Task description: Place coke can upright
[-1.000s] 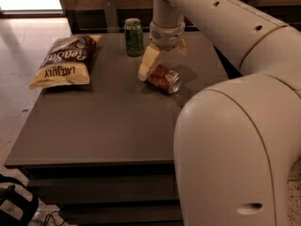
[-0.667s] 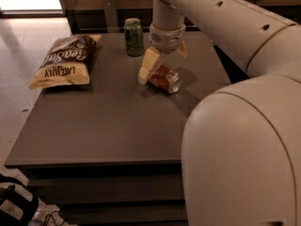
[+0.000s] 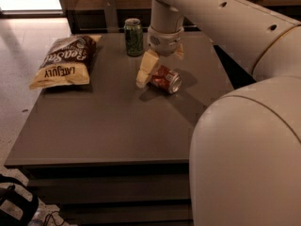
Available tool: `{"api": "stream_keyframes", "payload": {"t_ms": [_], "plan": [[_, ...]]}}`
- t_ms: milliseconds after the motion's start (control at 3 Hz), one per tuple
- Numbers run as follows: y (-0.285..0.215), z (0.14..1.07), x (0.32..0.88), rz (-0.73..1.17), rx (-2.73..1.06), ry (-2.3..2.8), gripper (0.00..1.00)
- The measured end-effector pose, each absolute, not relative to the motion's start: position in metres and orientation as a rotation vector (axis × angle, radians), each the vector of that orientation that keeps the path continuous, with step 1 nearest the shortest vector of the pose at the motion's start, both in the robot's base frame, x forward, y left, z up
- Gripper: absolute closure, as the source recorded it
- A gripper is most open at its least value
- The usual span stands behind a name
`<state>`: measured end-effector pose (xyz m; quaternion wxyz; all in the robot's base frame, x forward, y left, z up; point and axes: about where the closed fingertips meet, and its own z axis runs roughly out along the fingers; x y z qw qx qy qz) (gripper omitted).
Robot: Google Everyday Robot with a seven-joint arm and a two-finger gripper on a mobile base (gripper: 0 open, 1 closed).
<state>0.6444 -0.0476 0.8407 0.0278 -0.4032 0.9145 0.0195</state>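
The coke can, red with a silver end, lies on its side on the dark table, a little right of centre at the back. My gripper hangs straight down over it from the white arm. Its cream fingers are spread and straddle the can. The left finger reaches down to the table at the can's left end. The right finger shows only partly, behind the can. The can rests on the table and is not lifted.
A green can stands upright just behind and left of the gripper. A chip bag lies at the table's back left. My arm's large white body fills the right foreground. The floor lies to the left.
The gripper and the coke can stay in almost the same place. The arm's body in the foreground has shifted slightly.
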Motion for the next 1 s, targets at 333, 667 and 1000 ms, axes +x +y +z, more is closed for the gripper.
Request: {"api": "stream_keyframes", "payload": {"t_ms": [333,667,1000], "plan": [[-0.04,0.833,0.648,0.105,-1.297,2.796,0.0],[-0.036,0.824,0.651,0.141,-1.317,2.793,0.0],[-0.036,0.814,0.652,0.15,-1.303,2.814,0.16]]}}
